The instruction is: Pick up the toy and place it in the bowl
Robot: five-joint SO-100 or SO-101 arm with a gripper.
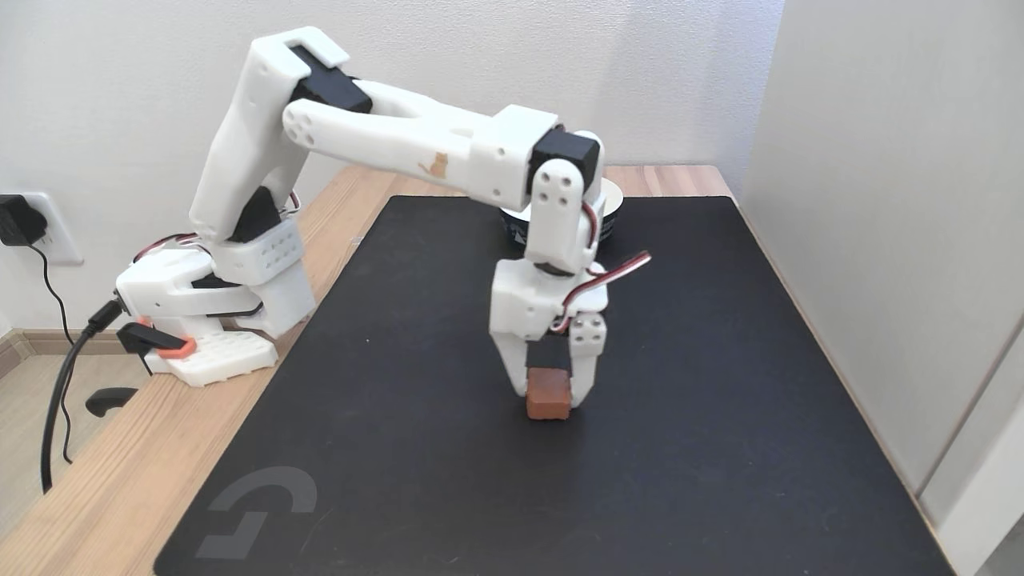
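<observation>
Near the middle of the mat: the pincer (pixel 550 398) points straight down, its two white fingers flanking the toy (pixel 548 393)
Pincer state: narrowly parted, one finger at each side face of the toy; the fingers appear to touch it, though whether they press firmly cannot be told
Toy: a reddish-brown block, its base at or just above the black mat (pixel 448 416); whether it is lifted clear is not resolvable from the fixed view
Bowl: the bowl (pixel 608 210) stands at the far edge of the mat, behind the wrist, well apart from the toy
Support: the mat lies on a wooden tabletop (pixel 120 480), with the arm's base clamped at the left edge as the fixed view shows it
Stage, as judged: grasp being made or just made; carrying to the bowl is not yet done
Risk 1: the fingers hold only the upper part of the block, so it may pivot or slip out on lifting
Risk 2: a low carry could knock the bowl's rim and shift the light paper bowl
Hidden: most of the bowl, covered by the wrist; its lettering is barely legible; the finger contact faces
</observation>
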